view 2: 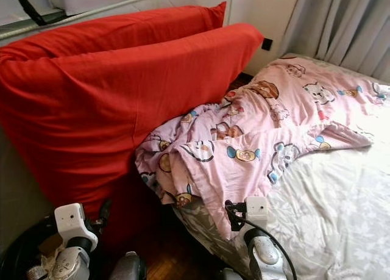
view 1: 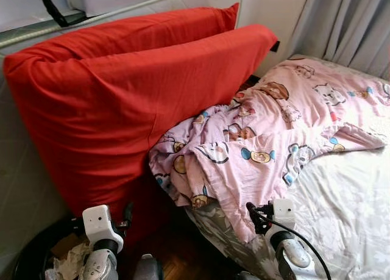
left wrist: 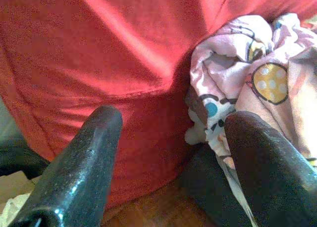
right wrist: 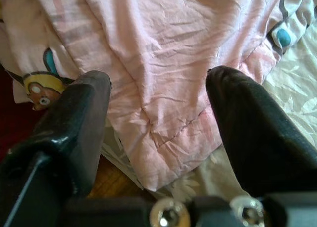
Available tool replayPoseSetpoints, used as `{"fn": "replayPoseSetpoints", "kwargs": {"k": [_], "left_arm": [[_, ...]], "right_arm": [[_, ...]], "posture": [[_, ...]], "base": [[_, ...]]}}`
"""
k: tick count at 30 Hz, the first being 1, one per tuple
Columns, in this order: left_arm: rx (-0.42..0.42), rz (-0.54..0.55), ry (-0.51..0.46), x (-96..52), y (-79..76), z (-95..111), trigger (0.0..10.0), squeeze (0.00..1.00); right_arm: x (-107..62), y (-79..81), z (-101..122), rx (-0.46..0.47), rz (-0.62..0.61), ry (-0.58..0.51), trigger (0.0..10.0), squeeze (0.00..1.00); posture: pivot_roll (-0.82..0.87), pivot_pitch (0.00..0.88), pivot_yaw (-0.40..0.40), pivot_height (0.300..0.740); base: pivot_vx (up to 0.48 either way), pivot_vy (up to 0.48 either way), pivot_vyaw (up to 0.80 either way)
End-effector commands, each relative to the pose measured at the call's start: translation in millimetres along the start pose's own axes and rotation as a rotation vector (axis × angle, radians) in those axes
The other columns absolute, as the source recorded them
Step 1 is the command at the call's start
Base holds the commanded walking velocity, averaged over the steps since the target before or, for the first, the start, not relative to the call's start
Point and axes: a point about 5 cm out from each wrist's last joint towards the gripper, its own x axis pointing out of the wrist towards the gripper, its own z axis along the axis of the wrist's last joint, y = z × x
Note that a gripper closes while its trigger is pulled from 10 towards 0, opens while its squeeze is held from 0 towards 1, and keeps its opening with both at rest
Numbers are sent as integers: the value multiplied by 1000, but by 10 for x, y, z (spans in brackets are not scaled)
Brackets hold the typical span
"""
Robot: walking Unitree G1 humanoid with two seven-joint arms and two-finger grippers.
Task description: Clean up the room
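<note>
1. I see the pink cartoon-print blanket (view 1: pixel 262 140) lying crumpled across the bed, bunched into a heap at the near corner, where one edge hangs over the side toward the floor.
2. The blanket lies on a white flower-patterned sheet (view 1: pixel 347 201), which shows bare on the robot's right of the heap.
3. My right gripper (right wrist: pixel 158 133) hovers just above the hanging edge of the blanket; its two black fingers stand wide apart with nothing between them, the pink cloth showing in the gap.
4. My left gripper (left wrist: pixel 171 153) is low beside the bed, its fingers also spread wide and holding nothing; it faces the seam where the big red cushions (view 1: pixel 122 103) meet the bunched blanket.
5. The two red cushions stand on edge, leaning against the wall on the robot's left, and the blanket heap presses against the nearer one.
6. Below them there is dark wooden floor (view 1: pixel 183 255), and a black round bin (view 1: pixel 33 255) with crumpled paper inside sits at the lower left.
7. Grey curtains (view 1: pixel 353 24) hang beyond the far side of the bed.
</note>
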Motion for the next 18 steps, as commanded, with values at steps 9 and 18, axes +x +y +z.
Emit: {"fn": "replayPoseSetpoints", "kwargs": {"k": [9, 18], "left_arm": [[2, 0, -10, -35, 18, 43, 10000, 0], [1, 5, 2, -63, 30, 48, 10000, 0]], "right_arm": [[-33, -25, -49, -15, -2, 16, 10000, 0], [-3, 7, -5, -21, 6, 3, 10000, 0]], "posture": [[19, 137, -51, 645], [21, 148, -50, 630]], "base": [[0, 0, 0], [0, 0, 0]]}}
